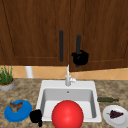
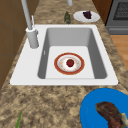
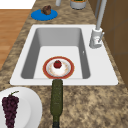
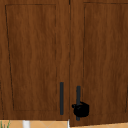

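dark wood cabinet's right door handle (image 1: 78, 42) clamped by curled right hand (image 1: 80, 58), door edge slightly ajar. best pulled straight toward 6 o'clock, grip firm. left hand (image 1: 36, 116) curled, idle at 7 o'clock.

1. The right hand (image 1: 80, 58) sits over the lower end of the right door handle (image 1: 78, 44), so that stretch of the bar is covered.
2. The big red ball (image 1: 67, 115) blocks the sink floor in the front view and runs off the bottom edge.
3. The left hand (image 1: 36, 116) is a dark blob; can't tell its fingers.
4. The potted plant (image 1: 6, 77) is cut by the left edge.
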Available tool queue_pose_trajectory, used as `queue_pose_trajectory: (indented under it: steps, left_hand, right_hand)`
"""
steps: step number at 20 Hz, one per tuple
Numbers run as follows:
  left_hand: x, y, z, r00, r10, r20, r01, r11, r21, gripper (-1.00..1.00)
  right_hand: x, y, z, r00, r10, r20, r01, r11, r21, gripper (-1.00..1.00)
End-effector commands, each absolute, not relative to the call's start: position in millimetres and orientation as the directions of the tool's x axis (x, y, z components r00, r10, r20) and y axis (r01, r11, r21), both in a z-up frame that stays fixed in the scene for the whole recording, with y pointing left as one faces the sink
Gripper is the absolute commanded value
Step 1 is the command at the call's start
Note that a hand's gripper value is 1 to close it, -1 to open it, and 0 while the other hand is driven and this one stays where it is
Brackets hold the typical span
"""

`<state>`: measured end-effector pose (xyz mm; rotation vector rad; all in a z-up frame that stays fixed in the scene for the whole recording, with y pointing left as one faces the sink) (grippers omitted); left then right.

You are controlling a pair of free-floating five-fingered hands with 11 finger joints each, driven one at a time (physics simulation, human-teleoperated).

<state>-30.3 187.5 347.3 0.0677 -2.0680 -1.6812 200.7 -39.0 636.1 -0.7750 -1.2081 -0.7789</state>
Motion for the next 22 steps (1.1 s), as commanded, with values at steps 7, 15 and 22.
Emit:
queue_pose_trajectory:
  steps: [7,15,22]
  left_hand:
    - [-30.3,187.5,347.3,-0.888,-0.326,0.325,0.251,0.248,0.936,0.0]
    - [-30.3,187.5,347.3,-0.888,-0.326,0.325,0.251,0.248,0.936,0.0]
    - [-30.3,187.5,347.3,-0.888,-0.326,0.325,0.251,0.248,0.936,0.0]
  right_hand:
    - [186.4,-72.0,623.0,0.149,-0.121,0.981,0.85,0.523,-0.064,1.0]
    - [131.4,-62.0,600.1,0.092,-0.07,0.993,0.859,0.51,-0.044,1.0]
    - [114.4,-97.0,604.8,0.058,-0.02,0.998,0.798,0.602,-0.035,1.0]
